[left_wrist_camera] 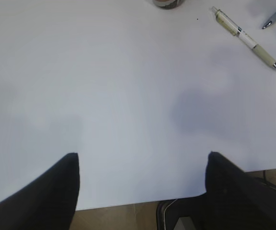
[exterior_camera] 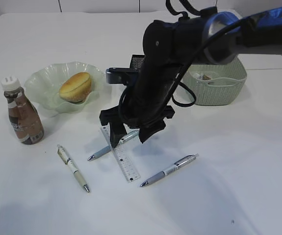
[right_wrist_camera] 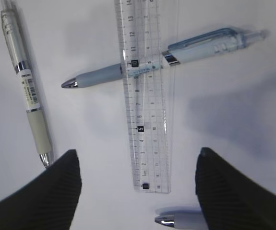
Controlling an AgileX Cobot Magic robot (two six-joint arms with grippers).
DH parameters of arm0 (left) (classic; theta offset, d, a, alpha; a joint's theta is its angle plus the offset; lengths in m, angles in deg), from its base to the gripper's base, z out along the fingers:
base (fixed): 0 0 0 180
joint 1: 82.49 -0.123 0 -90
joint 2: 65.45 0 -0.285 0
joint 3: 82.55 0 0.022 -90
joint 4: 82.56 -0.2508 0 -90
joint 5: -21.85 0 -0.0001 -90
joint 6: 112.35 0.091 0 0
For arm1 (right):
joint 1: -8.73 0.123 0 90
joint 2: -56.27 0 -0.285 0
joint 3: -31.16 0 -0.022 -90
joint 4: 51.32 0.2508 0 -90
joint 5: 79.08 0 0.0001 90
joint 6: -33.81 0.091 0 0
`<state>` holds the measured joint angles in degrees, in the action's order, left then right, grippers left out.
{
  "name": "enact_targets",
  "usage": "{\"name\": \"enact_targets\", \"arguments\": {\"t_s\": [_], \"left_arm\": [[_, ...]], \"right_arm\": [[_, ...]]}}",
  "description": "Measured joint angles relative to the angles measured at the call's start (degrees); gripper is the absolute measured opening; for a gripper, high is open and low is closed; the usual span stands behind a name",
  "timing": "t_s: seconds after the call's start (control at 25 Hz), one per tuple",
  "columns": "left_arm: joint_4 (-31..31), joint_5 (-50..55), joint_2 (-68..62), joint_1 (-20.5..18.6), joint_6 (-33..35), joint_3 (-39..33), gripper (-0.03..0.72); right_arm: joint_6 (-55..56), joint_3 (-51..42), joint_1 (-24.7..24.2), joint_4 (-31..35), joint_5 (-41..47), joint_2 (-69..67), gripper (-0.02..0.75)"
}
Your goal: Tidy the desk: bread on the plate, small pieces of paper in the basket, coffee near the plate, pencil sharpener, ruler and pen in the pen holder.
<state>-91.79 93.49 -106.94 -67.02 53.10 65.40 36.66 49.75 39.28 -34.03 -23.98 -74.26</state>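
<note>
A: While the right hand [exterior_camera: 128, 134] hangs over the ruler [exterior_camera: 121, 155], are its fingers spread?
B: Yes, released and holding nothing; the clear ruler lies flat on the counter [exterior_camera: 219, 196] between them, across a blue pen [exterior_camera: 109, 148], toward the near edge.
A: And the left hand [left_wrist_camera: 142, 187]?
B: Released too, empty, above bare counter at the near edge.
A: Where is the bread [exterior_camera: 75, 86]?
B: In the plate [exterior_camera: 42, 83], toward the left edge, with the coffee [exterior_camera: 23, 115] upright just beside it.
A: The other pens?
B: A cream pen [exterior_camera: 73, 168] lies left of the ruler, a grey pen [exterior_camera: 169, 170] to its right.
A: The basket [exterior_camera: 219, 83]?
B: Toward the far right corner; the pen holder [exterior_camera: 137, 61] is mostly hidden behind the arm
</note>
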Motion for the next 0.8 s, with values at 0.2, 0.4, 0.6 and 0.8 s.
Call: {"name": "enact_targets", "arguments": {"t_s": [0.2,0.4,0.6,0.8], "left_arm": [[0.0,0.15,0.0,0.0,0.0,0.0,0.577],[0.0,0.26,0.0,0.0,0.0,0.0,0.577],[0.0,0.34,0.0,0.0,0.0,0.0,0.578],[0.0,0.34,0.0,0.0,0.0,0.0,0.578]], "right_arm": [[-1.5,0.88,0.0,-0.49,0.0,-1.95,0.577],[-3.41,1.77,0.0,-1.12,0.49,-3.06,0.577],[-3.57,2.15,0.1,-1.25,3.66,-3.06,0.577],[-3.57,3.66,0.1,-1.25,4.03,-3.06,0.577]]}}
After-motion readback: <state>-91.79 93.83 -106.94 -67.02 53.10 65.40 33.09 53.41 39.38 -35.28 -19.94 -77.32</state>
